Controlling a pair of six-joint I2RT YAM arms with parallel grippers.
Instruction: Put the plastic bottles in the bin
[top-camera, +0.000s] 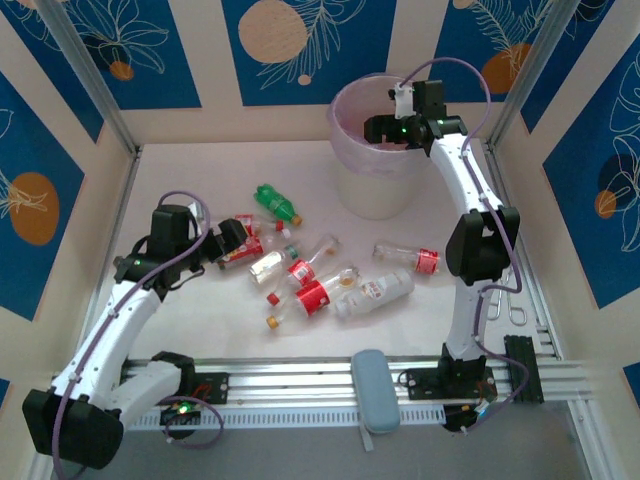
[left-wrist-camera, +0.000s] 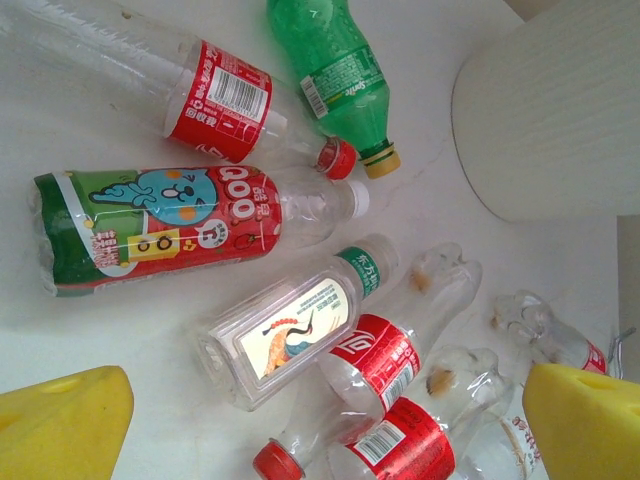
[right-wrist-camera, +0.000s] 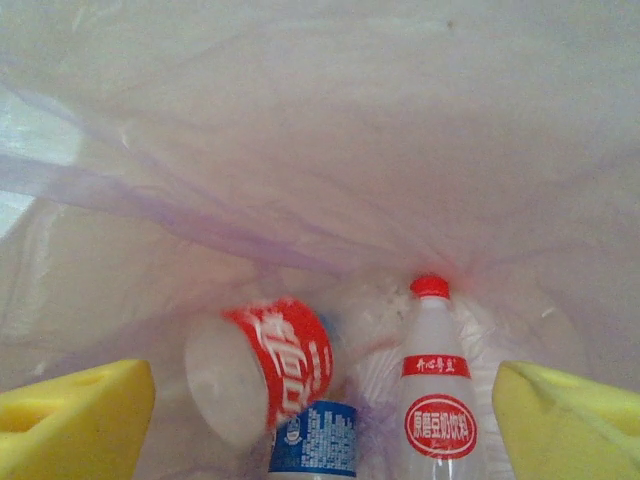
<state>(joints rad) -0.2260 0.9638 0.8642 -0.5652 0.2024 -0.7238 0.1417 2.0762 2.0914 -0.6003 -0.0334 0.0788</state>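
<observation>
Yellow pads (right-wrist-camera: 75, 420) of my right pincer (right-wrist-camera: 322, 420) stand wide apart, empty, over three plastic bottles (right-wrist-camera: 438, 400) inside the bin (top-camera: 375, 190), the blue-labelled one (right-wrist-camera: 315, 440) cut off below; other bottles (top-camera: 318, 296) lie on the table (top-camera: 230, 322).

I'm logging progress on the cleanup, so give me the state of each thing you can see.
bin: upright, bag-lined, partly filled.
right fingers: open, empty, over the bin.
left fingers: open, empty.
green bottle: on its side, cap on.
Qoo bottle: on its side, cap on.
binned bottles: piled at the bottom.
</observation>
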